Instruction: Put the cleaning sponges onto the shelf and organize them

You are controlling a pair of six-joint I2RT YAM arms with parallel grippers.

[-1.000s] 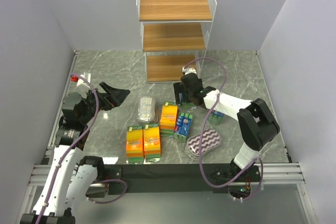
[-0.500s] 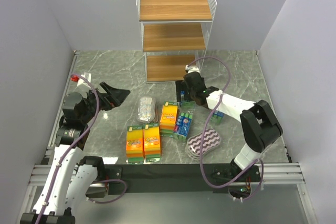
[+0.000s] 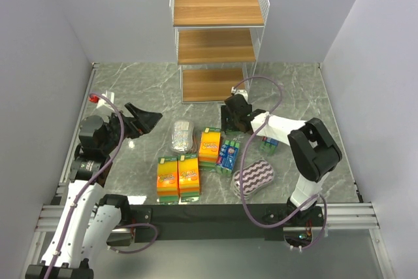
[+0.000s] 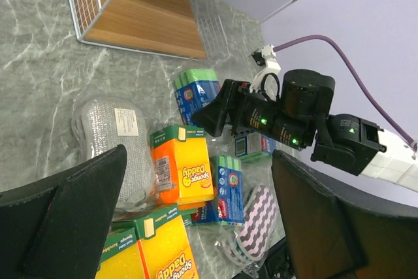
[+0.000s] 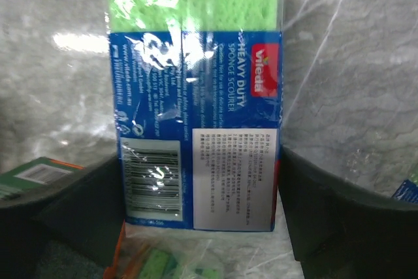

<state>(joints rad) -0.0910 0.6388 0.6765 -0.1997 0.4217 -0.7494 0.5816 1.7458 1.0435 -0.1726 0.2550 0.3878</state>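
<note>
Your right gripper (image 3: pixel 227 122) hangs just in front of the shelf (image 3: pixel 215 8), its jaws wide around one blue-green sponge pack (image 5: pixel 196 96) lying on the table (image 3: pixel 294 89); you cannot tell if they press it. Your left gripper (image 3: pixel 147 121), front-left of the shelf, stands open and empty.

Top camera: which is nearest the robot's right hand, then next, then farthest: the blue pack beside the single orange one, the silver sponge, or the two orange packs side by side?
1. The blue pack, mid-table, just below the right hand in the picture.
2. The silver sponge, off to the left.
3. The two orange packs, by the near edge.
</note>
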